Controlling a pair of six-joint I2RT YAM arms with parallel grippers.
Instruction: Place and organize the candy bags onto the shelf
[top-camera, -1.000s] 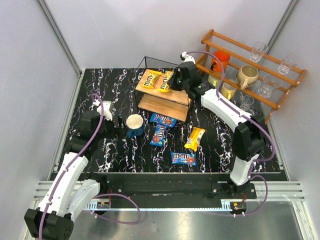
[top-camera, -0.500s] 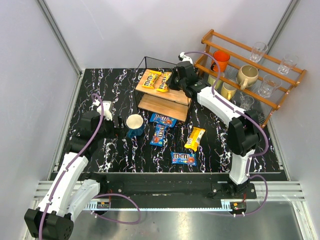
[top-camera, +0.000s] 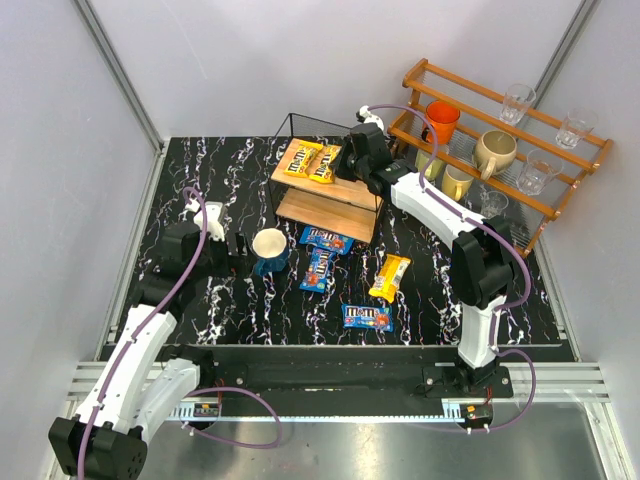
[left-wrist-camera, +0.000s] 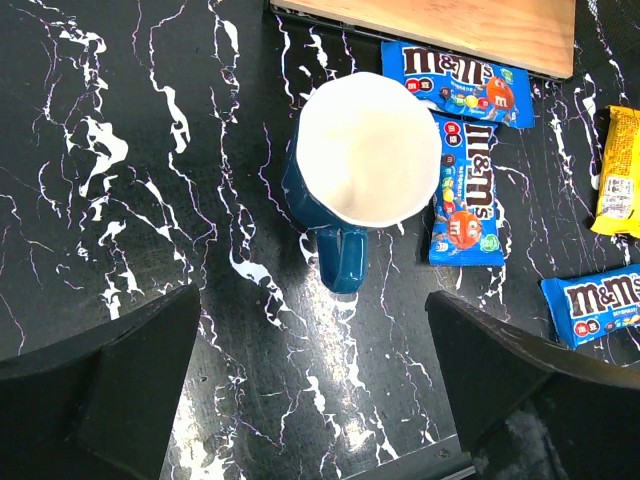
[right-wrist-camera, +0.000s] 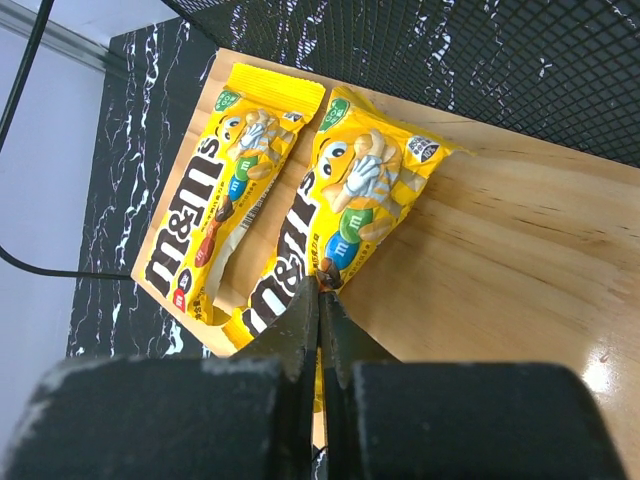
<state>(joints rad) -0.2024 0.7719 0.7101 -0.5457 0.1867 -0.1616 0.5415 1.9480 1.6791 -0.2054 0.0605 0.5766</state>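
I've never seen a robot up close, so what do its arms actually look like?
The left arm and right arm have white shells between black joints. Purple cables loop along them. Each ends in two plain black fingers.

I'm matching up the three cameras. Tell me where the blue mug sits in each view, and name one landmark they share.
Top external: the mug is left of centre, on the table in front of the shelf's left end.
Left wrist: the mug is at centre, seen from above, its handle pointing down the picture.
Right wrist: not in it.
Shared landmark: the shelf, its wooden board at the top edge and filling the right.
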